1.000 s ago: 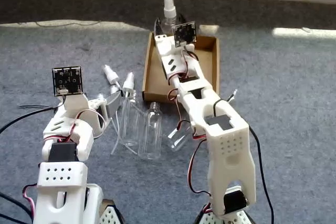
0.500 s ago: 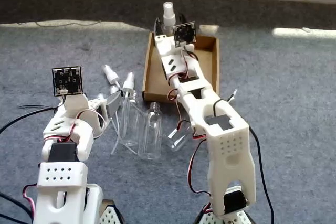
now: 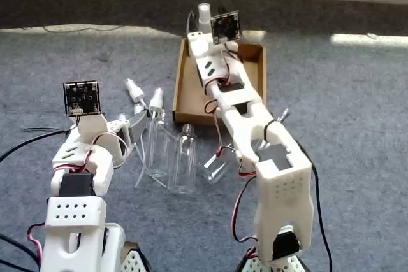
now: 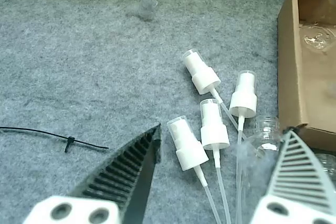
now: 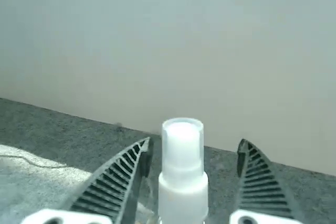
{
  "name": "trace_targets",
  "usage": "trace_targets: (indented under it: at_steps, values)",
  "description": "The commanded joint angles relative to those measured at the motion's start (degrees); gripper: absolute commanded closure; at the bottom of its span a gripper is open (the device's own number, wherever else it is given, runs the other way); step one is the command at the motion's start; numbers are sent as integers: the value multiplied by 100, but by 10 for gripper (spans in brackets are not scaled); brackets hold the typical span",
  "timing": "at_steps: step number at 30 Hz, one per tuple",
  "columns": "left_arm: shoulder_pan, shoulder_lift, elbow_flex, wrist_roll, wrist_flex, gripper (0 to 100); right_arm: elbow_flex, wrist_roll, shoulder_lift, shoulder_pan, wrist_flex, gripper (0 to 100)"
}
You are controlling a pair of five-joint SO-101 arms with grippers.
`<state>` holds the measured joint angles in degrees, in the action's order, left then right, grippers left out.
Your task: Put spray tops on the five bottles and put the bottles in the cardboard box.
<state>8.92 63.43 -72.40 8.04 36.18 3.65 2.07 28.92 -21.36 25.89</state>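
Note:
My right gripper (image 3: 199, 25) hangs over the far end of the cardboard box (image 3: 185, 90), part open around a clear bottle whose white spray top (image 3: 204, 13) sticks up. In the right wrist view that spray top (image 5: 182, 166) rises between the fingers (image 5: 123, 179) of the gripper (image 5: 194, 144). My left gripper (image 4: 221, 132) is open, low over several loose spray tops (image 4: 212, 125) and beside an uncapped bottle's mouth (image 4: 265, 128). Two uncapped bottles (image 3: 183, 157) lie in front of the box. A third (image 3: 217, 167) lies beside them. Another clear bottle (image 4: 317, 38) lies inside the box.
A black cable tie (image 4: 68, 141) lies on the grey carpet, beside my left gripper. A small clear cap (image 4: 147, 6) sits farther off. A pale wall (image 5: 168, 35) rises behind the box. Wires (image 3: 76, 28) trail along the carpet's far edge.
My right arm has stretched farther over the box and the bottle in its gripper now sits lower, at the box's far end. The left arm has not moved.

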Motion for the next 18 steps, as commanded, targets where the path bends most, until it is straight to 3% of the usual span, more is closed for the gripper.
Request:
trace_targets:
  at_steps: [1, 7, 14, 18]
  values:
    - [75, 92, 40, 9, -18, 678, -84, -53, -778, 48, -277, 778]
    - [84, 92, 31, 0, -18, 678, -84, -53, -1974, 22, -1262, 778]
    - [84, 92, 22, 9, -18, 678, -48, -53, -4084, -295, -3626, 778]
    - [251, 127, -66, 26, -18, 678, 295, -44, -5604, -215, -5473, 778]
